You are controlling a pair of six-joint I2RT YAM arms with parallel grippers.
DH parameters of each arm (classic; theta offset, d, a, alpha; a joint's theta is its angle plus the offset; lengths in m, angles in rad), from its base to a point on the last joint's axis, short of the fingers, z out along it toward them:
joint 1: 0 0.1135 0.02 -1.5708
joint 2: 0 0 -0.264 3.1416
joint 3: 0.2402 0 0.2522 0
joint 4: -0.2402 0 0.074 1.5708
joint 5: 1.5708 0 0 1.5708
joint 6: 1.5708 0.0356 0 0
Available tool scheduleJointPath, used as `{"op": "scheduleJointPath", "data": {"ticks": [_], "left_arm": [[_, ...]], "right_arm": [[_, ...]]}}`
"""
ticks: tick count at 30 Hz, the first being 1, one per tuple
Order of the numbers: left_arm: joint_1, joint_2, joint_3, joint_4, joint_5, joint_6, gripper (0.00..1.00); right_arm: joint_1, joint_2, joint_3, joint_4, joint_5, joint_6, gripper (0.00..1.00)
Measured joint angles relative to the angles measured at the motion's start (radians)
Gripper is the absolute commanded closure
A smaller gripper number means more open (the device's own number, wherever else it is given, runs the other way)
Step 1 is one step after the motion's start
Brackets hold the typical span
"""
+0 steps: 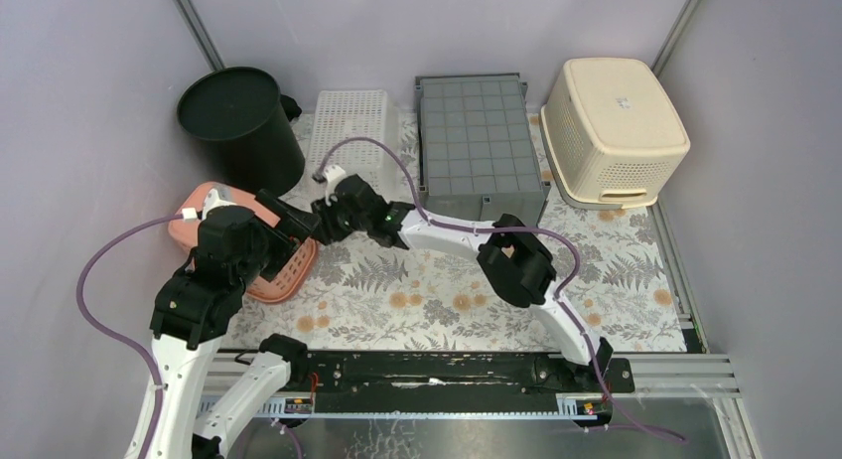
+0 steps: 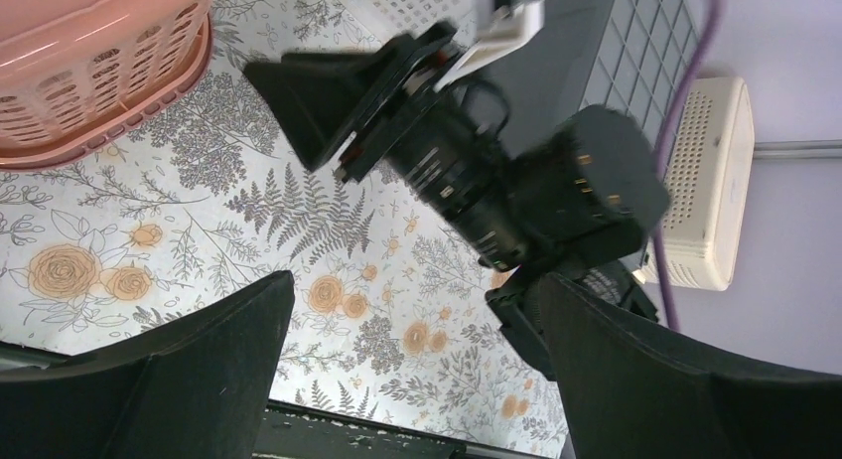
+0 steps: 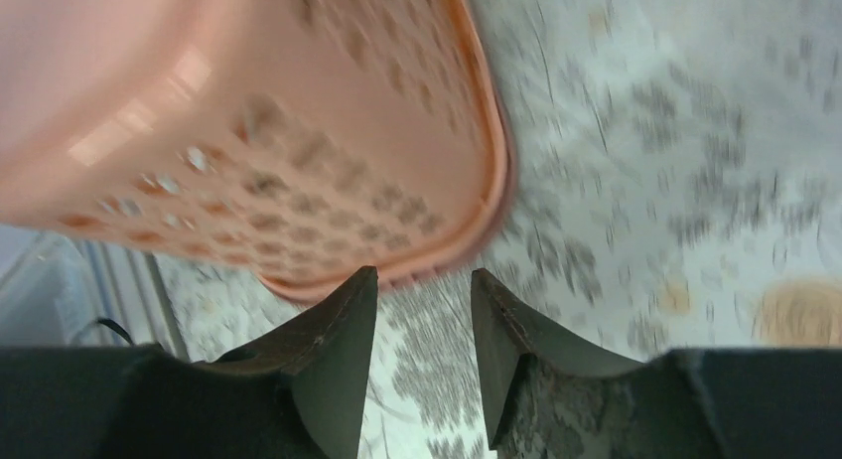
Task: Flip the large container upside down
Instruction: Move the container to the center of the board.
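Pink basket (image 3: 248, 111) — left side; right gripper (image 3: 424, 280) fingers narrow beside its rim (nothing between); left gripper (image 2: 412, 290) — wide.

We find the top view evenly, softly lit from above, with only faint shadows beside the black bin (image 1: 240, 121) and the cream basket (image 1: 616, 131). Our right wrist view is smeared by motion blur. The pink basket (image 3: 248, 131) and floral mat (image 3: 645, 181) both swim and pale glare streaks the basket's wall, while the right gripper (image 3: 424, 275) looks sharper. The left wrist view is crisp.
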Motion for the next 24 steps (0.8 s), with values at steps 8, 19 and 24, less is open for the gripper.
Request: {"op": "scheduleJointPath", "data": {"ticks": [8,19,24], "left_arm": [[0.0,-0.002,-0.035,0.032,0.02,0.006,0.0],[0.0,0.165,-0.314,0.287,0.162,0.1,0.0],[0.0,0.226,-0.409,0.422,0.159,0.148,0.0]], "right_arm": [[-0.001,-0.087,-0.259,-0.028,0.049,0.055,0.29],[-0.189,-0.757,-0.752,-0.072,0.14,0.102,0.0],[-0.232,-1.054,-0.904,-0.097,0.225,0.098,0.01]]}}
